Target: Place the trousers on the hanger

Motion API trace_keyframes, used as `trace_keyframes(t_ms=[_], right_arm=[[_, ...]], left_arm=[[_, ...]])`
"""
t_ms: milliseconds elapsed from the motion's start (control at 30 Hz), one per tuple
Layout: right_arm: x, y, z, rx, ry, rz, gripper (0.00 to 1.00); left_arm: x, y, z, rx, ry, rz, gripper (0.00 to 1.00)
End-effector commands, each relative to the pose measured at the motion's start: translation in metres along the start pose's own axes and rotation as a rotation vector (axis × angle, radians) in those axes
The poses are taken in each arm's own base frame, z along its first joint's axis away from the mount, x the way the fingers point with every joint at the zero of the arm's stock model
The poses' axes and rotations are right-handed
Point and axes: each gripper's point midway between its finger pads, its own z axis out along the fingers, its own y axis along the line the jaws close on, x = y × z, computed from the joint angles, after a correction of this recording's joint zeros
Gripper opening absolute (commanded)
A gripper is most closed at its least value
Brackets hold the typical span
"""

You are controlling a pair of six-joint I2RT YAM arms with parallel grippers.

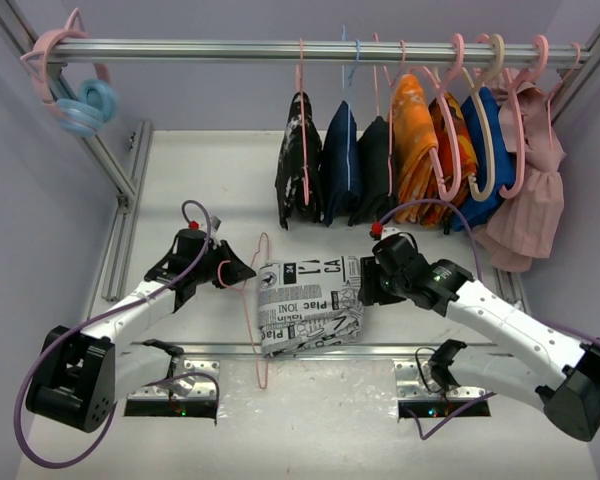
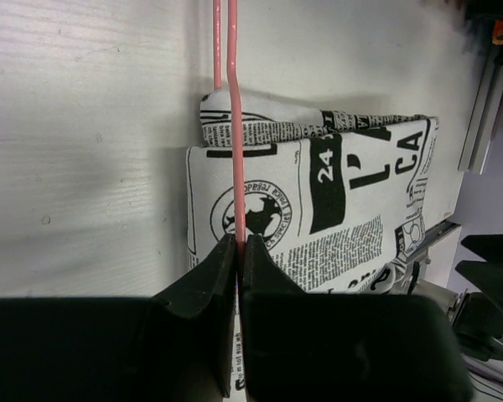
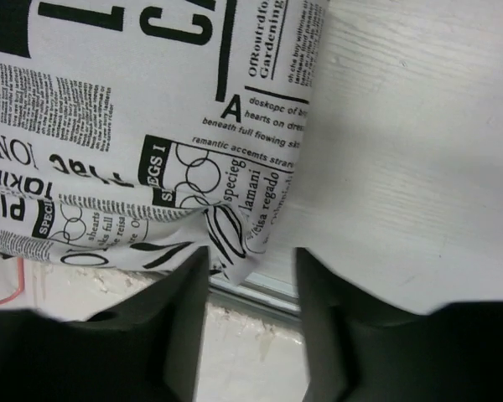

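The trousers (image 1: 310, 305), white with black newspaper print, lie folded on the table between the arms. The hanger (image 1: 257, 330), thin pink wire, lies along their left edge. My left gripper (image 1: 242, 270) is shut on the hanger (image 2: 233, 126) near its hook. One wire runs over the trousers (image 2: 335, 193) and the other slips under them. My right gripper (image 1: 365, 283) stands at the cloth's right edge. In the right wrist view the right gripper (image 3: 251, 268) is open, a loose corner of the trousers (image 3: 109, 126) lying beyond its fingertips.
A metal rail (image 1: 230, 50) crosses the back, hung with dark, orange, blue and pink garments (image 1: 420, 150) on thicker hangers. Blue and pink rings (image 1: 85, 100) hang at its left end. An aluminium strip (image 3: 268, 293) marks the table's near edge.
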Motion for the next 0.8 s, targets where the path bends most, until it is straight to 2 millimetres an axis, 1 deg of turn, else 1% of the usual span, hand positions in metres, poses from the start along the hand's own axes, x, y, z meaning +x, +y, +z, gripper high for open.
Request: trace_keyframes(t_ms=[0, 100, 133, 200, 300, 367, 400, 433, 500, 567, 600, 667, 733, 767], right_arm=[[-0.01, 0.028, 0.019, -0.113, -0.006, -0.044, 0.35], [0.0, 0.031, 0.045, -0.129, 0.025, -0.027, 0.21], [0.007, 0.032, 0.053, -0.138, 0.048, -0.018, 0.18], [0.031, 0.027, 0.068, -0.117, 0.138, 0.006, 0.11], [0.07, 0.005, 0.077, -0.05, 0.218, 0.025, 0.06], [0.081, -0.001, 0.076, -0.048, 0.227, 0.036, 0.07], [0.083, -0.001, 0.074, -0.057, 0.223, 0.036, 0.07], [0.08, 0.002, 0.07, -0.074, 0.216, 0.028, 0.07], [0.063, 0.013, 0.058, -0.121, 0.179, -0.002, 0.08], [0.047, 0.022, 0.041, -0.158, 0.146, -0.051, 0.1], [0.026, 0.033, 0.029, -0.186, 0.096, -0.063, 0.12], [-0.003, 0.044, 0.004, -0.22, 0.011, -0.09, 0.16], [-0.022, 0.05, -0.01, -0.229, -0.047, -0.102, 0.21], [-0.029, 0.049, -0.012, -0.214, -0.063, -0.11, 0.22]], left_arm=[[-0.005, 0.017, 0.002, -0.048, -0.047, 0.03, 0.0], [-0.008, 0.017, 0.0, -0.053, -0.066, 0.023, 0.0], [-0.009, 0.017, 0.0, -0.055, -0.072, 0.023, 0.0], [-0.012, 0.019, -0.002, -0.071, -0.089, 0.019, 0.0], [-0.015, 0.021, -0.003, -0.089, -0.106, 0.02, 0.0], [-0.014, 0.024, -0.003, -0.098, -0.112, 0.017, 0.0], [-0.014, 0.024, -0.002, -0.097, -0.114, 0.015, 0.0], [-0.014, 0.024, -0.002, -0.091, -0.116, 0.013, 0.0], [-0.012, 0.022, -0.001, -0.074, -0.113, 0.008, 0.0], [-0.01, 0.021, -0.001, -0.061, -0.11, 0.002, 0.0], [-0.011, 0.019, -0.002, -0.055, -0.115, 0.0, 0.0], [-0.013, 0.017, -0.003, -0.049, -0.124, 0.003, 0.0], [-0.014, 0.016, -0.005, -0.046, -0.134, 0.006, 0.0], [-0.015, 0.016, -0.005, -0.046, -0.136, 0.006, 0.0]])
